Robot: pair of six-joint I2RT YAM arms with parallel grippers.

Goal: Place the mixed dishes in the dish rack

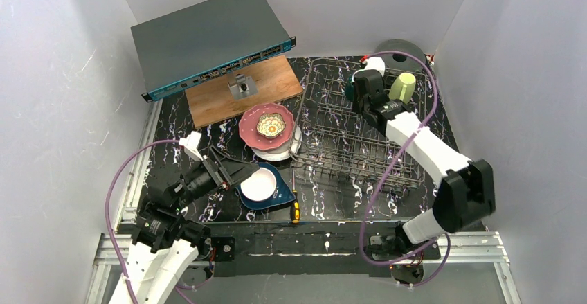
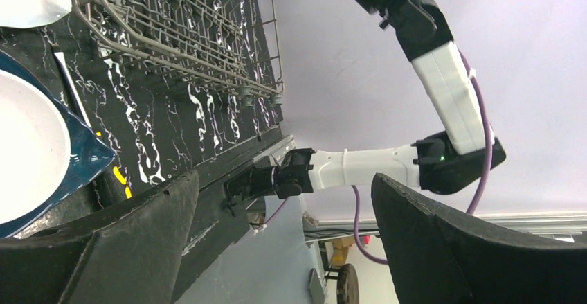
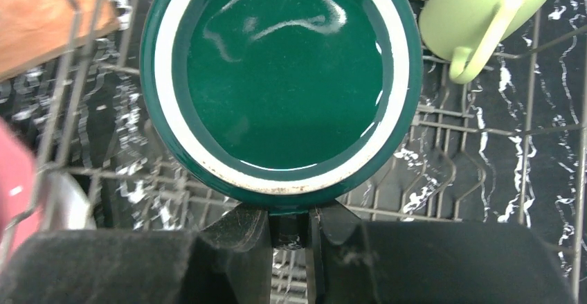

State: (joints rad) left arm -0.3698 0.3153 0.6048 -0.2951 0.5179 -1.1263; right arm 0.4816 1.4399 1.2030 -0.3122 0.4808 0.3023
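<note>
Right gripper (image 3: 288,229) clamped on dark teal mug (image 3: 284,75), over dish rack (image 1: 346,145); left gripper (image 1: 239,172) spread, empty.
Overhead: white bowl (image 1: 258,183) just ahead of left gripper. Right wrist: pale yellow-green mug (image 3: 471,13) close right; careless lowering could knock it.

The surface (image 1: 332,203) in front of me is black with white veining. Directly on it lie the dish rack (image 1: 360,167) to my right, a wooden board (image 1: 214,100) at the far left, a white plate (image 1: 277,155) touching the rack, the dark blue plate (image 1: 280,194) nearer me, and a screwdriver (image 1: 294,197) just beside that plate.
</note>
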